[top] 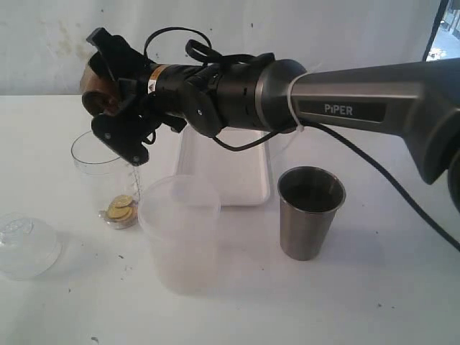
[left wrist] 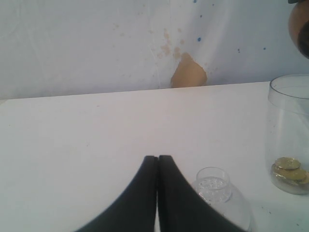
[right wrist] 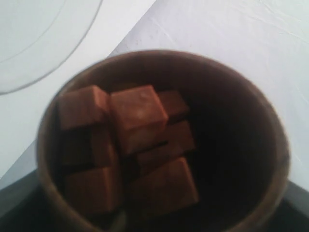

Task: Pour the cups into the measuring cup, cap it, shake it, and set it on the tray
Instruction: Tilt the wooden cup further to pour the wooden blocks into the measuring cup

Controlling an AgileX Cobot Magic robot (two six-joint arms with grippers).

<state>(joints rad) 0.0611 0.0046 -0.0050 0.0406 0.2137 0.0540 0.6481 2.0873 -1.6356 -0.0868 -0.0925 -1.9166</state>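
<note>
The right claw point(top: 111, 93) grips the rounded brown-bronze cup point(top: 92, 80) tilted above the tall clear plastic measuring cup point(top: 104, 172) at the left of the desk point(top: 374, 287), likely so its brown cubes point(right wrist: 137, 116) slide in; the left claw point(left wrist: 157, 164) sits closed, empty.

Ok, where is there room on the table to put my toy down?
The table is bare right of the steel tumbler and along the front edge, below the frosted tub. The white tray looks empty too. The left is crowded: measuring cup, tub and cap sit close, with the right gripper holding the brown cup above.
</note>
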